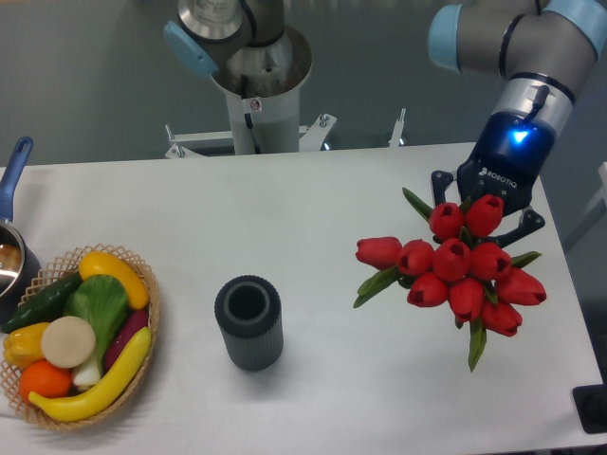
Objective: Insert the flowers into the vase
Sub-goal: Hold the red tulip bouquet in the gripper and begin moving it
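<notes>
The matt, ribbed dark vase [248, 322] stands on a smooth white table [313, 190] near a woven wicker basket [147, 327].

I see white table [313, 190] filling view. Wicker basket [144, 327] at my lower left — banana, orange, cucumber, other fruit and veg piled inside. Pot with blue handle [13, 171] at left edge, just beside basket — contents unclear. Metal pedestal [256, 95] behind table.

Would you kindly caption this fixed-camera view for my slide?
Gripper with red tulips right of the empty ribbed vase.
</notes>
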Robot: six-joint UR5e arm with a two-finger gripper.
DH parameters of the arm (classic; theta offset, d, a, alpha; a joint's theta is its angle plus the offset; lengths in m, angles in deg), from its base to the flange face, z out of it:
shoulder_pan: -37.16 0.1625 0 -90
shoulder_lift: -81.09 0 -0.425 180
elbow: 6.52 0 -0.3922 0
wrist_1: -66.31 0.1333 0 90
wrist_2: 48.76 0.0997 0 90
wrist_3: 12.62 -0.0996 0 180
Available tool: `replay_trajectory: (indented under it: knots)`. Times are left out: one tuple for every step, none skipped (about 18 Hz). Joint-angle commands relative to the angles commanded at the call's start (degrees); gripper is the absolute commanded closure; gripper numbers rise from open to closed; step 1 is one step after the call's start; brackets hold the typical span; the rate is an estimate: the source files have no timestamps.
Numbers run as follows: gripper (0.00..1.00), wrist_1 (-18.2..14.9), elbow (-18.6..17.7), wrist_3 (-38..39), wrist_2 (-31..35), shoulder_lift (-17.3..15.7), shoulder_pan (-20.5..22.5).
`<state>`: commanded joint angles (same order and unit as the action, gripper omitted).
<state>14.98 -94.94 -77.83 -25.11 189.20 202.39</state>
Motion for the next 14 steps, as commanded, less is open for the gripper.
replay_trajectory:
  knots:
    - [0.83, 0.3, -0.6, -0.3, 0.0, 0.2, -0.1]
    - [0.83, 0.6, -0.6, -0.3, 0.0, 0.2, -0.1]
    - [0.83, 0.7, -0.4, 0.0, 0.0, 0.2, -0.2]
    - [0.83, 0.8, -0.5, 0.0, 0.0, 0.2, -0.3]
    - [0.83, 0.8, -0.5, 0.0, 0.0, 0.2, -0.2]
    - [0.83, 0.8, -0.5, 0.0, -0.1, 0.2, -0.2]
    - [0.83, 0.8, -0.4, 0.0, 0.0, 0.2, -0.2]
    - [0.83, 0.8, -0.5, -0.1, -0.1, 0.3, -0.3]
    - [0.83, 0.8, -0.6, -0.1, 0.0, 0.4, -0.4]
    - [0.83, 0.8, -0.6, -0.2, 0.0, 0.4, -0.5]
    - [0.83, 0.9, -0.6, -0.4, 0.0, 0.5, -1.3]
    - [0.83, 0.9, -0.6, -0.4, 0.0, 0.7, -1.8]
    - [0.83, 0.9, -0.6, -0.4, 0.1, 1.1, -2.0]
    - [0.83, 1.0, -0.6, -0.5, 0.1, 1.2, -2.3]
